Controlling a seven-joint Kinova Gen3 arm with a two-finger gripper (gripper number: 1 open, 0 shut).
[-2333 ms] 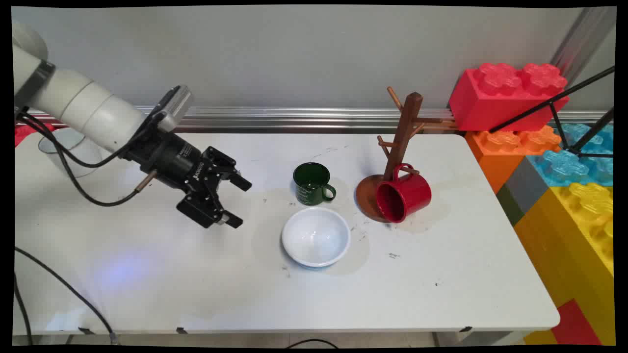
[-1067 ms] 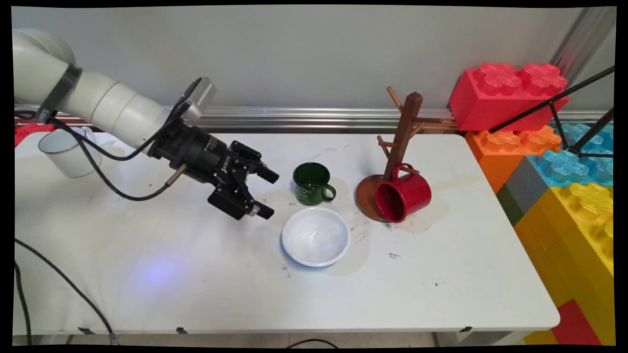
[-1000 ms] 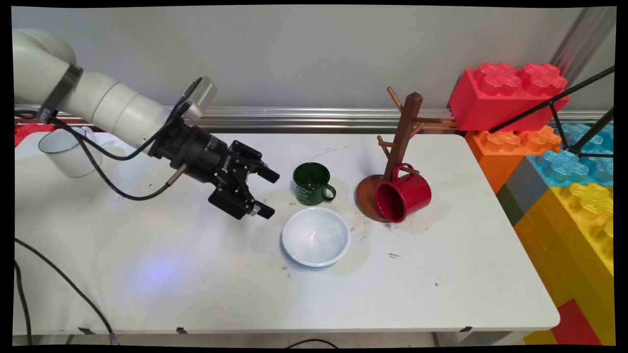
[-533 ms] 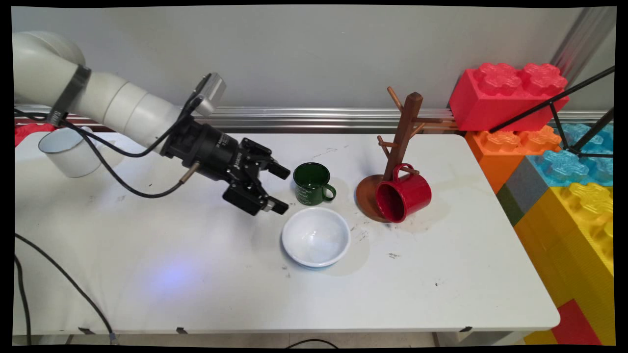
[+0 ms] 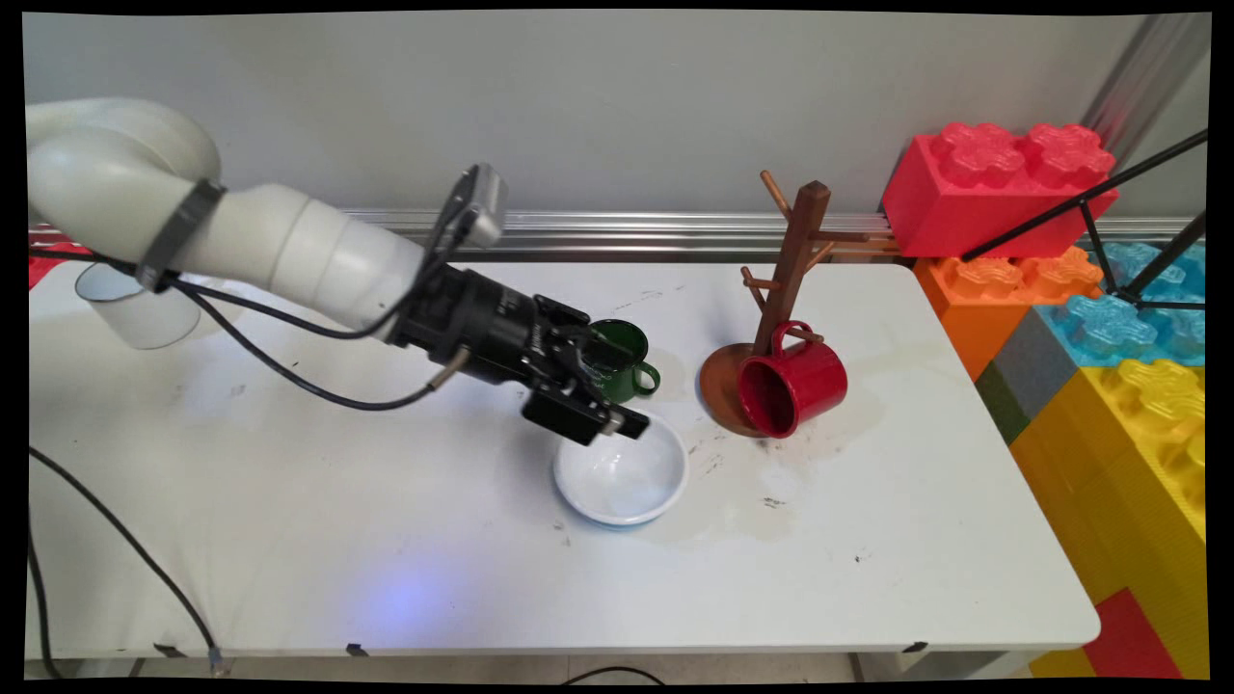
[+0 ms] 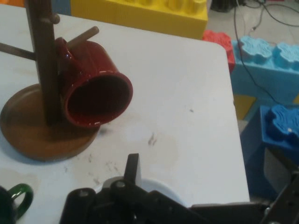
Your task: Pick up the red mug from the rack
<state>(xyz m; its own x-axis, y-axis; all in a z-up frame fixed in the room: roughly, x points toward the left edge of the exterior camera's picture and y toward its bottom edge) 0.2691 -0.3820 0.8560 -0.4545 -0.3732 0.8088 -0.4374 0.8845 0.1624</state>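
The black two-finger gripper (image 5: 610, 384) is well above the middle of the white table (image 5: 386, 540). Its jaws are wide open and they hold nothing. The far finger is right in front of the small dark green metal mug (image 5: 631, 378) and hides part of it. It does not touch the mug. The near finger pokes out over the far rim of the round white bowl (image 5: 675, 474).

The green mug stands upright, with its handle pointing to 3 o'clock. The white bowl sits just beside it, at the mug's 6 o'clock. The bowl has nothing in it.

At the green mug's 3 o'clock stands a brown wooden mug tree with a round base (image 5: 796, 253). A shiny red mug (image 5: 805, 384) hangs by its handle from a low peg on the tree. It is tipped over, so its open mouth faces 7 o'clock.

Far away at the table's 10 o'clock stands a white cup (image 5: 135, 318), partly behind the arm. Past the table's 3 o'clock edge there is a pile of big toy building blocks in red, orange, blue and yellow (image 5: 1138, 414).
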